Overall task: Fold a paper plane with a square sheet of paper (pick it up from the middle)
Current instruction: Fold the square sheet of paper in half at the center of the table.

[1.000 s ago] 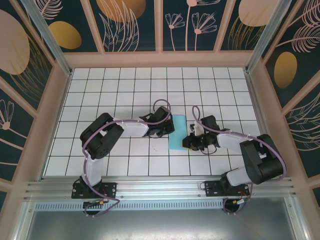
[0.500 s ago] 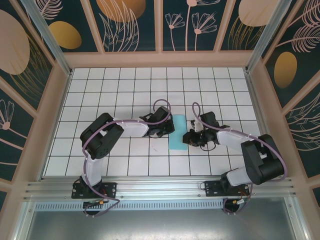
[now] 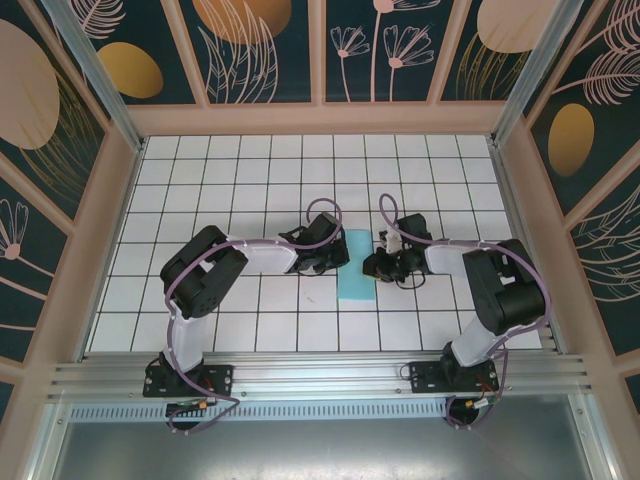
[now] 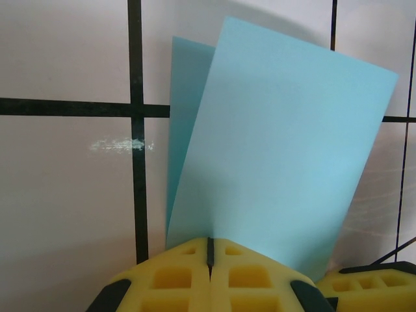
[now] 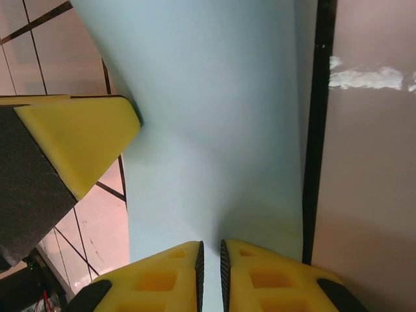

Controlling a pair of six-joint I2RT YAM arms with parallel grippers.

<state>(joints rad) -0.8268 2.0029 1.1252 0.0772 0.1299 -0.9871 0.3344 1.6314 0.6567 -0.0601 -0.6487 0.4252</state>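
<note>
The left gripper has its jaws pinched shut on the left edge of the paper, a folded blue strip in the middle of the tabletop. The right gripper runs along the opposite edge, jaws all but closed. Light, limp and easily creased, it is probably best held by its edges.

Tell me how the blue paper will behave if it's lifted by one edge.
Probably floppy: the paper is a thin sheet, and its top layer bows away from the lower one. It is likely very light, so a nudge may shift it. It should crease easily where the left gripper pinches it.
</note>
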